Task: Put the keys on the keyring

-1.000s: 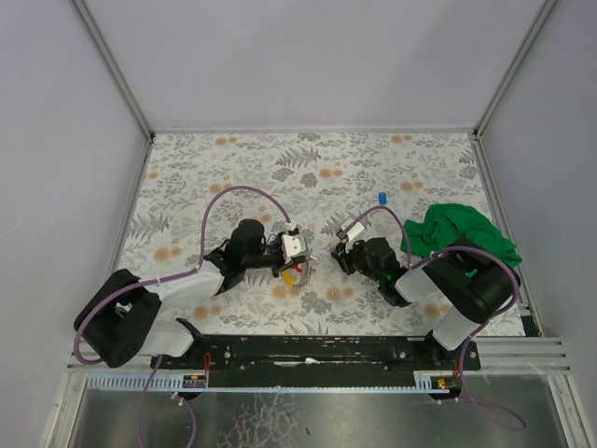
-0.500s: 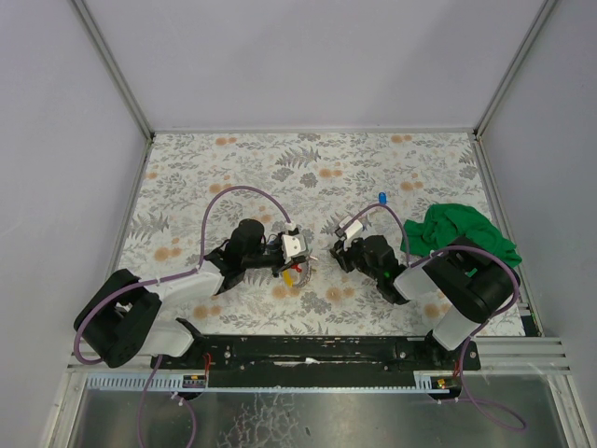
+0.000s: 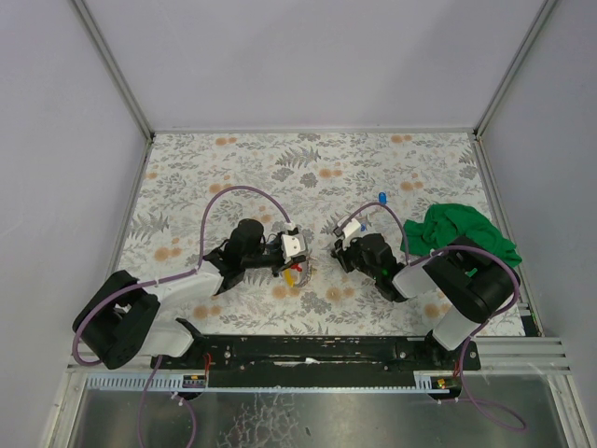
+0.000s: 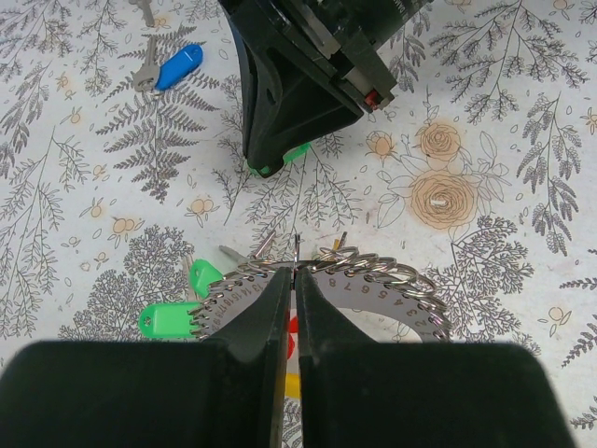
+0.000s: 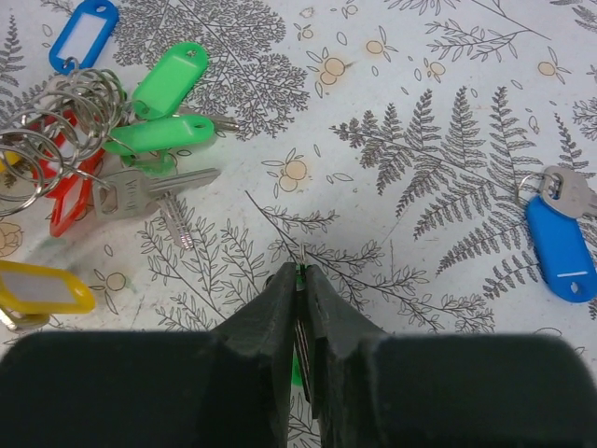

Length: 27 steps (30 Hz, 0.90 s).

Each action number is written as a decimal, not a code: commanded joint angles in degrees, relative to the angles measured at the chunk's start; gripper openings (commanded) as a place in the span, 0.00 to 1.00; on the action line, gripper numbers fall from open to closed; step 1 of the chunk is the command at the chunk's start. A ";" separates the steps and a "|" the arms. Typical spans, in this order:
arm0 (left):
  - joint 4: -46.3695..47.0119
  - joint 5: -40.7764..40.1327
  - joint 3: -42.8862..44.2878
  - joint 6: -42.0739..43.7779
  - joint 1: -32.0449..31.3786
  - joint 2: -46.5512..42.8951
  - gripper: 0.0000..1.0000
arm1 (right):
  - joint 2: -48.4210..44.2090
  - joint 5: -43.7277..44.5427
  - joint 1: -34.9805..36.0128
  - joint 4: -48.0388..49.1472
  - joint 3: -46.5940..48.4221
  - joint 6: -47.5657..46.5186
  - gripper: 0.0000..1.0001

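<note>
Keyring sits mid-counter, its far edge pinched between the closed jaws of the left tool. It looks like a flat, curved grey band with small metal rings along its edge: light, likely to twist or slide, and best held close to the split end. Small stamped digits run along it, with 6, 7 and 8 legible. The right tool is closed on a green-tagged key — its slick plastic tag probably wants a flat grip. A blue-tagged key lies well apart, unthreaded.
</note>
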 commanded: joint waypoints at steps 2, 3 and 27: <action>4.12 0.75 0.36 -0.32 0.23 -1.49 0.00 | 0.15 1.86 0.39 -0.06 2.22 -0.51 0.09; 4.12 0.65 0.27 -0.33 0.21 -1.46 0.00 | 0.18 1.76 0.39 -0.15 2.19 -0.53 0.07; 1.99 4.41 0.36 3.47 0.23 -0.76 0.00 | -17.63 -21.79 0.40 -32.85 10.34 -11.08 0.00</action>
